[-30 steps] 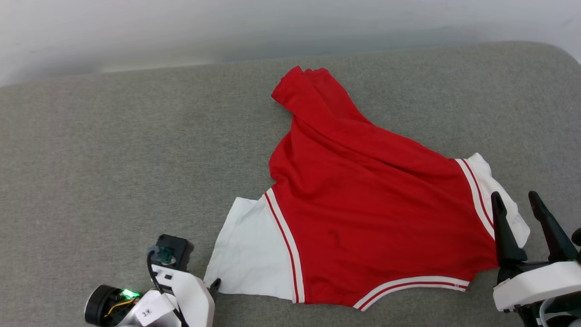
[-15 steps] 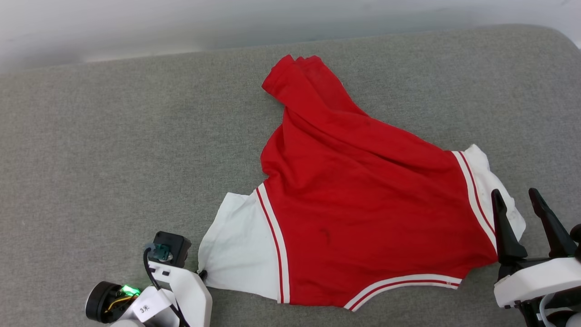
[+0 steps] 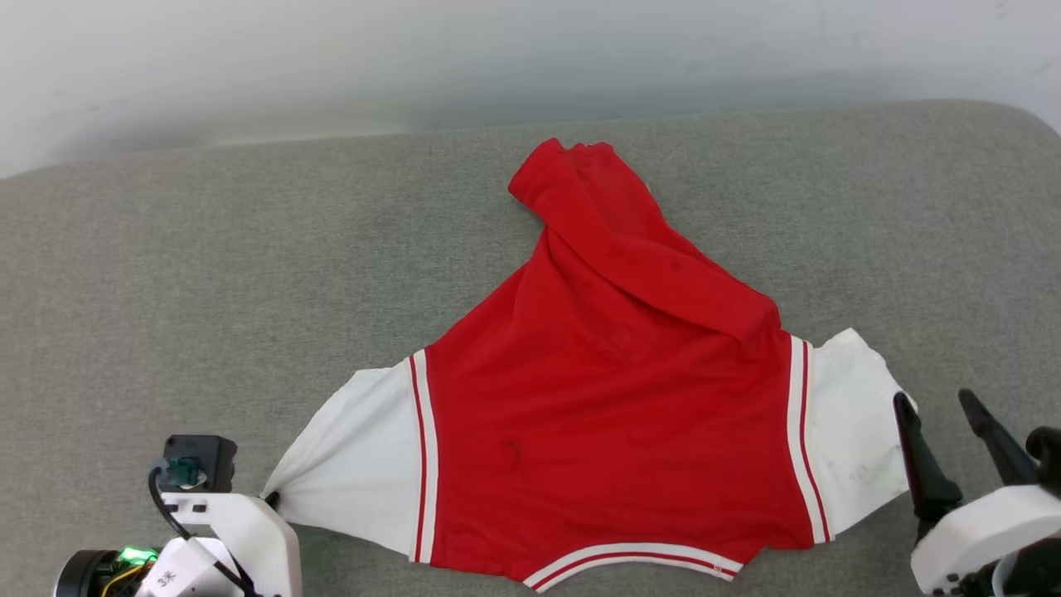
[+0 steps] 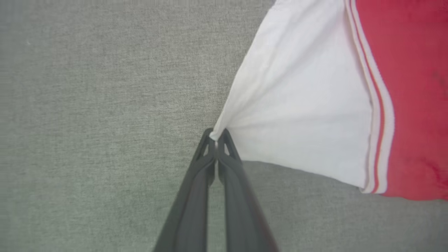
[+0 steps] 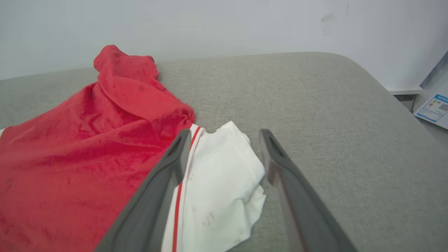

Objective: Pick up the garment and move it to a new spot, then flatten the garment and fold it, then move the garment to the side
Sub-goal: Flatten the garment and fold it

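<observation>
The red cloth T-shirt (image 3: 613, 414) with white short sleeves and red-and-white stripes lies spread out on the flat grey woven cushion (image 3: 207, 290). Its far red end is bunched and folded over.

The left gripper (image 4: 217, 134) has its two long dark fingers pressed tight together on the tip of one white sleeve (image 4: 297, 119). The sleeve is pulled to a sharp point right at the finger ends. From there the cloth fans out toward the red part. The rest of the T-shirt lies past this gripper, on the side where the other gripper is.

The right gripper (image 5: 224, 134) is spread wide and holds nothing. The other white sleeve (image 5: 220, 182) lies crumpled just under and between its two fingers. I cannot tell if the fingers touch it. One finger crosses over the striped edge where white meets red.

Far ahead of both grippers, beyond the cushion, stands a plain pale wall (image 3: 331, 58). Past the cushion's rounded corner, on the right gripper's outer side, lies a white paper with a blue label (image 5: 434, 110).
</observation>
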Motion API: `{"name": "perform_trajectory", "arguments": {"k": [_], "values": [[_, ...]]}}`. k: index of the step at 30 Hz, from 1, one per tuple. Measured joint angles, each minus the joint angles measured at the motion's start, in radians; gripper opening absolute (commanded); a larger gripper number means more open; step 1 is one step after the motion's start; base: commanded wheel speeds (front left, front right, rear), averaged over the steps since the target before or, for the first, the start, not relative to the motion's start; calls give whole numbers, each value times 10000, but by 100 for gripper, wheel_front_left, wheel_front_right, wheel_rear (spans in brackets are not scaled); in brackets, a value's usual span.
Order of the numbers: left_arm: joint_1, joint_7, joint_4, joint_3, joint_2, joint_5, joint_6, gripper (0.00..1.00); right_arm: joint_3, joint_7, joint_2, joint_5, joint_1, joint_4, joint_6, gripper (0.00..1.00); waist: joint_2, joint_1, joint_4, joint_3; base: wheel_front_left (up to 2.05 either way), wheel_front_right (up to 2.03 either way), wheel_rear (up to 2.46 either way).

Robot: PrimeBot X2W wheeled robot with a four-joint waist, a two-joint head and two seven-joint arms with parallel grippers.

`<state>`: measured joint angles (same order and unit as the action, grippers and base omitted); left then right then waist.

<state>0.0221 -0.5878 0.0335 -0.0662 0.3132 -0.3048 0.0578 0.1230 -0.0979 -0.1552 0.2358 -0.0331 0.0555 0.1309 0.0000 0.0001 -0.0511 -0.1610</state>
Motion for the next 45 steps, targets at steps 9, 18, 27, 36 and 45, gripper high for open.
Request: {"name": "perform_trajectory", "arguments": {"k": [9, 18, 27, 36, 45], "values": [[566, -299, 1662, 0, 75, -259, 40, 0, 1055, -3858, -309, -242, -289, 96, 0, 100, 0, 0, 303, -14, 0, 0, 0], [554, -589, 2677, -474, -17, -240, -6, 0, 660, -6851, -727, 380, 562, 86, 0, 100, 0, 0, 692, -354, 0, 0, 0], [496, -698, 2869, -750, -23, -240, -63, 0, -2, -7597, -957, 349, 1231, -1041, 0, 100, 0, 0, 1044, -676, 0, 0, 0], [439, -794, 2947, -838, -13, -428, -138, 0, -397, -7611, -1158, 493, 1379, -1971, -17, 0, 0, -1, 1246, -821, 0, 0, 0], [555, -782, 3080, -825, 194, -617, -328, 0, -558, -6972, -1442, 1066, 1177, -1515, 2, 0, 0, 0, 1067, -246, 0, 0, 0]]}}
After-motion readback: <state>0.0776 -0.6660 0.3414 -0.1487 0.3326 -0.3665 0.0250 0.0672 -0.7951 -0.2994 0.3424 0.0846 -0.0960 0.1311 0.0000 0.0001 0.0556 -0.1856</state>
